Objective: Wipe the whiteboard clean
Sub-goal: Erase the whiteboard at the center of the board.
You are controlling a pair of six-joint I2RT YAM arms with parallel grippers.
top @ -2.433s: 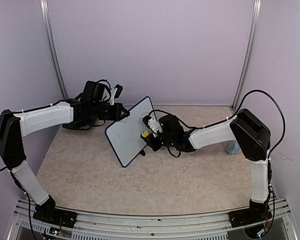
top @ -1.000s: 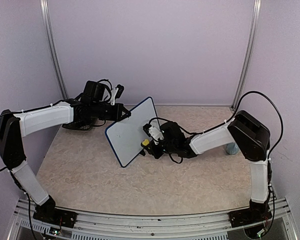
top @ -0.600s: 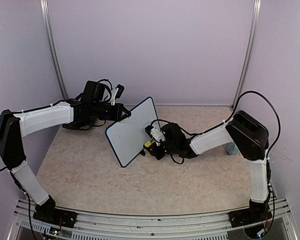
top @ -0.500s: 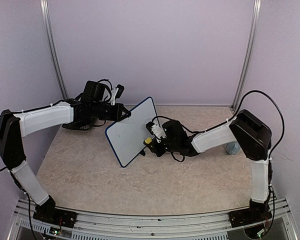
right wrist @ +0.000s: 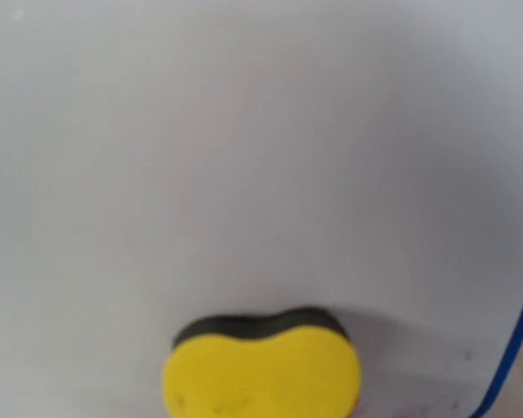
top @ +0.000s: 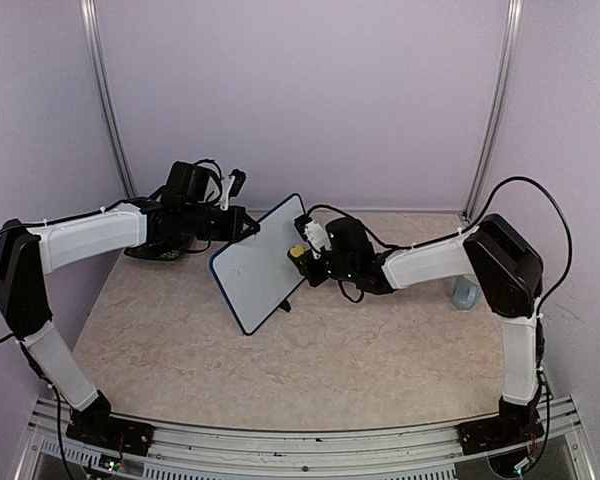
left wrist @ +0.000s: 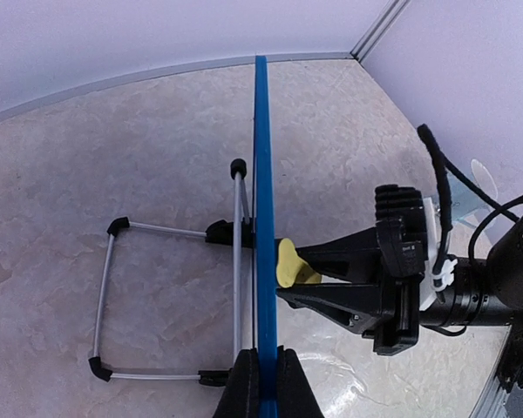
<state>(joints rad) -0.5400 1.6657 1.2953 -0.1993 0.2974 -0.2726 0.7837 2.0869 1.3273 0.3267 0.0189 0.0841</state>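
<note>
R wrist cam cuts off its own fingers. R gripper (left wrist: 307,277) clamps yellow sponge (right wrist: 261,376), pressed on whiteboard (top: 258,265) face; L gripper (left wrist: 261,383) pinches board's rim.

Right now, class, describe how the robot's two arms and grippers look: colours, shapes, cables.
The left arm and right arm both have smooth white shells between chunky black joints. Thin black cables loop outside them, fastened with white zip ties. The left gripper and right gripper are black; the right one's fingers are long tapering wedges. No markings are legible.
</note>
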